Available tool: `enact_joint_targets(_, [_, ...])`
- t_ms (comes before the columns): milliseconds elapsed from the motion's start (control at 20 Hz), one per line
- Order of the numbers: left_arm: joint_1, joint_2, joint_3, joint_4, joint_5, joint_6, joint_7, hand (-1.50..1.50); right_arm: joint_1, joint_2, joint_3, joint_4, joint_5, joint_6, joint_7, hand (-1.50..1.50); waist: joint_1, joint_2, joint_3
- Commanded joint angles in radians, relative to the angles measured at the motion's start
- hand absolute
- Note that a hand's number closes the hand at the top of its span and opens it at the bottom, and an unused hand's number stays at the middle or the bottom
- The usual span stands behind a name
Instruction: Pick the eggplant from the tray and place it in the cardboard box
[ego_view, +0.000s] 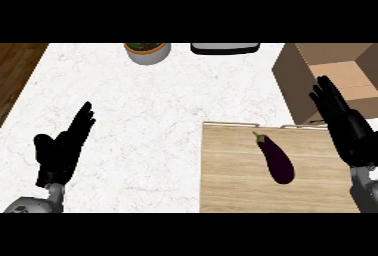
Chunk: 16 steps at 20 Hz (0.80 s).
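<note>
A dark purple eggplant (275, 159) with a green stem lies on the wooden tray (229, 175) at the lower right, its stem end pointing away from me. The open cardboard box (332, 80) stands just beyond the tray at the right edge. My right hand (343, 125) is open, fingers straight, to the right of the eggplant and partly in front of the box's near wall; it touches neither. My left hand (65, 147) rests open over the white counter at the lower left, far from the tray.
A grey pot with a green plant (148, 52) stands at the counter's far edge, a dark appliance with a pale rim (224, 48) beside it. The marble counter (148, 110) spreads between my hands; a wooden floor (16, 70) shows at the left.
</note>
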Motion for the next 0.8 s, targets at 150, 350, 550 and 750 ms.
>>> enact_joint_targets(150, [-0.096, -0.001, -0.073, -0.086, -0.046, -0.072, -0.038, 0.0, 0.119, 0.157, -0.006, 0.083, -0.243, 0.072, 0.121, -1.5, 0.011, 0.017, -0.015])
enact_joint_targets(350, [-0.129, -0.004, -0.111, -0.069, -0.049, -0.124, -0.063, 0.0, 0.119, -0.051, 0.128, 0.1, 0.074, 0.082, 0.068, -1.5, 0.008, 0.024, -0.027])
enact_joint_targets(550, [-0.127, -0.024, -0.118, -0.04, -0.053, -0.151, -0.114, 0.0, 0.213, 0.009, 0.215, 0.094, 0.209, -0.026, 0.004, -1.5, 0.015, 0.014, -0.019])
enact_joint_targets(750, [-0.142, -0.039, -0.108, 0.024, -0.069, -0.168, -0.149, 0.0, 0.273, -0.13, 0.15, 0.041, 0.259, 0.025, -0.089, -1.5, 0.012, 0.013, -0.019])
